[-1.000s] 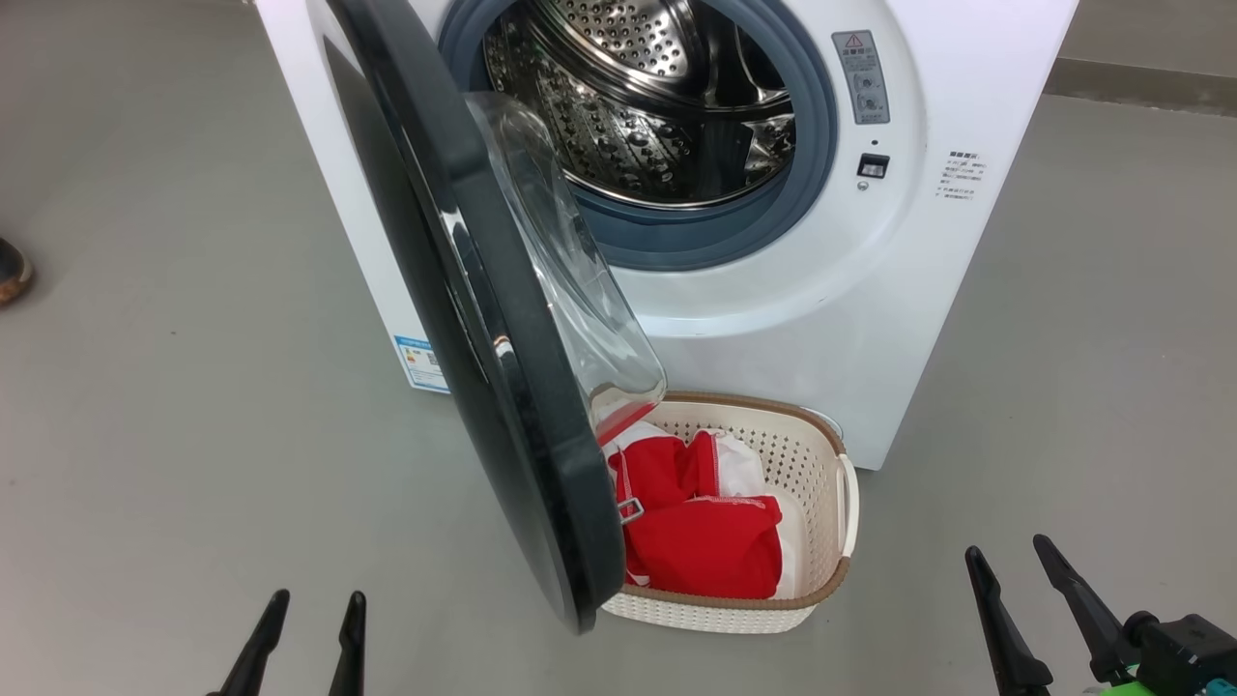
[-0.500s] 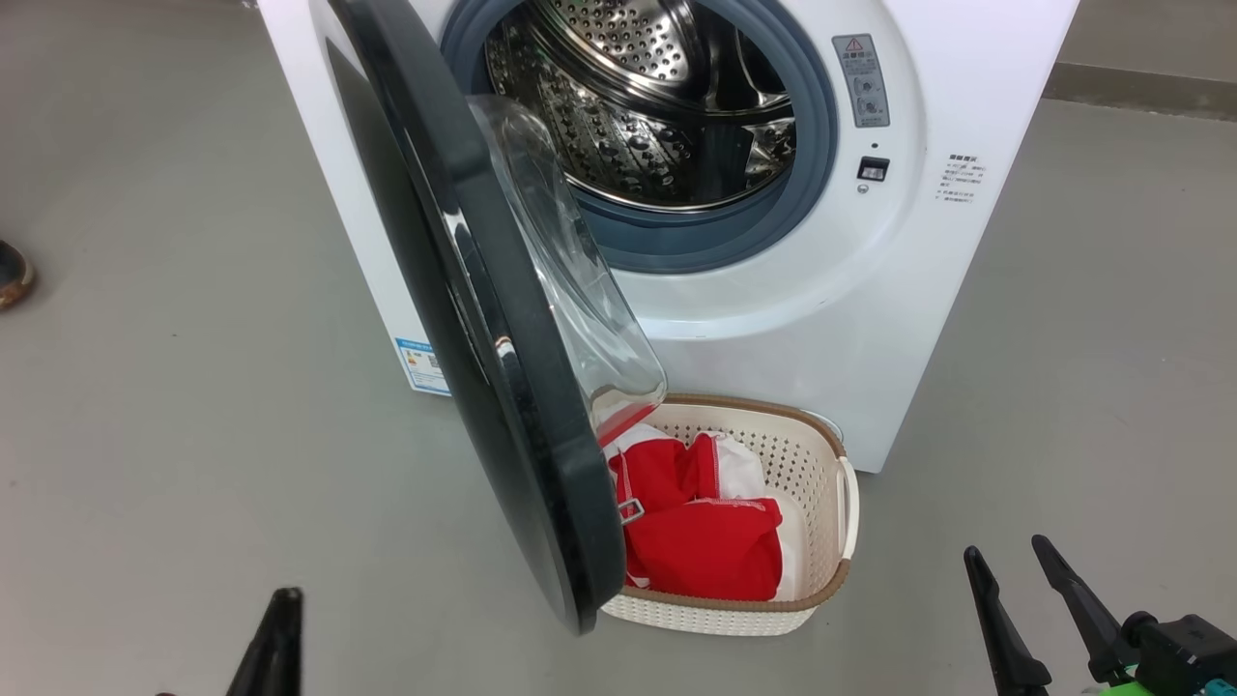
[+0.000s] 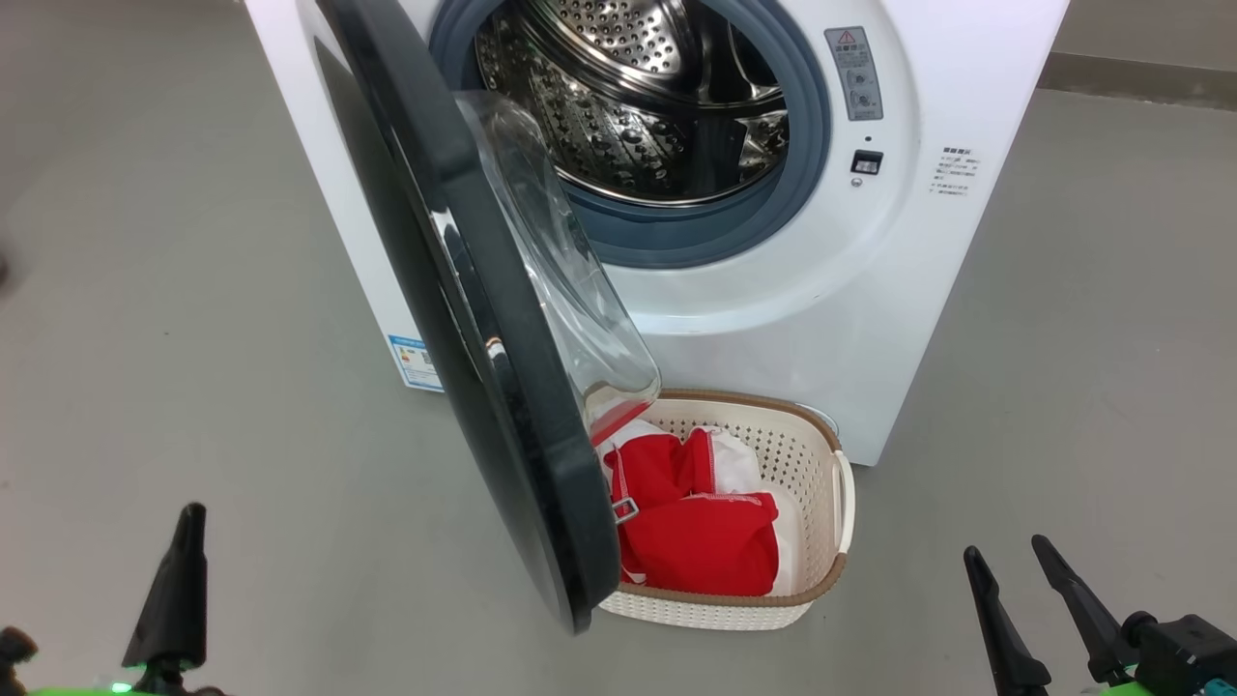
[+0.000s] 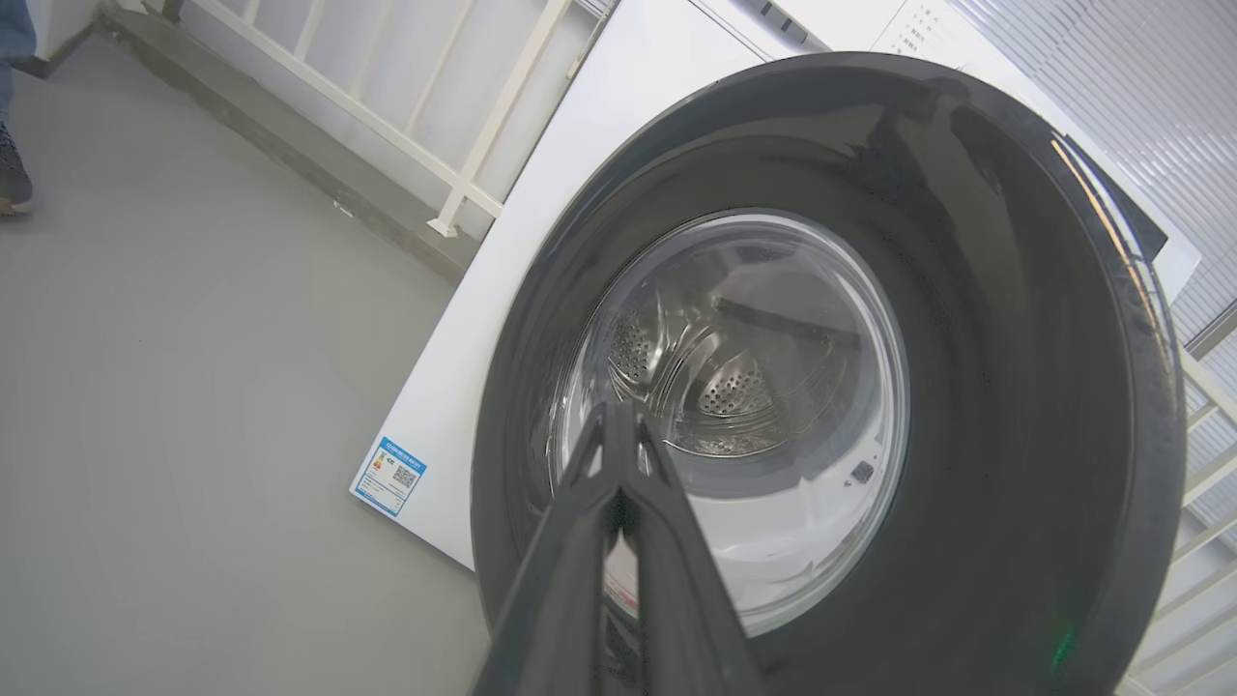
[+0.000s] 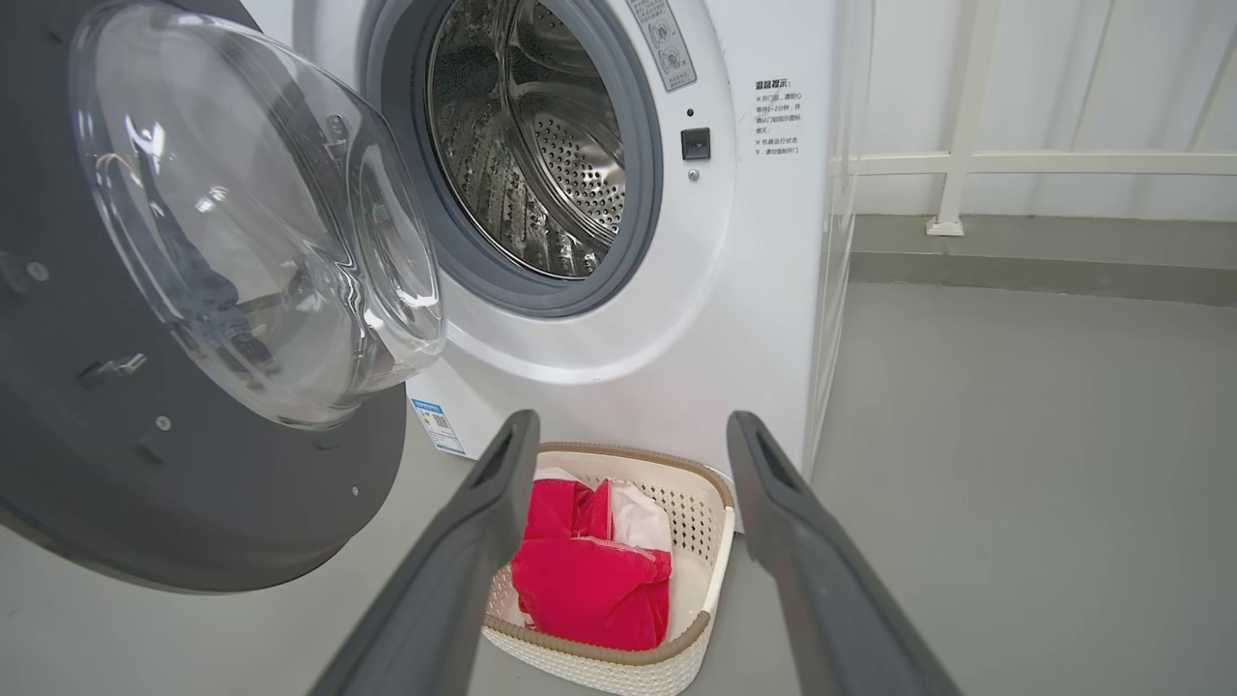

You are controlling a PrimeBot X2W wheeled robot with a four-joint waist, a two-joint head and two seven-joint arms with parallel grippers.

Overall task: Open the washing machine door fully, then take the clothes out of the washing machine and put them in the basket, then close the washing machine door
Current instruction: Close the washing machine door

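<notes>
The likeliest slip lay close in. The left hand (image 3: 192,512), low over the grey floor (image 3: 193,290) and apart from the washing machine door (image 3: 503,387), would probably have to push that glossy black rim. Its pressed-together fingers could skid off it or leave the door unlatched. The swinging door might also brush the basket (image 3: 749,399), which sat near its lower edge with the red-and-white clothes (image 3: 701,541) inside. The left hand was fully shut on nothing. The right hand (image 3: 1007,549) was wide open and empty. Beyond, the washing machine (image 3: 773,329) showed a steel drum (image 3: 628,87) that looked empty.
</notes>
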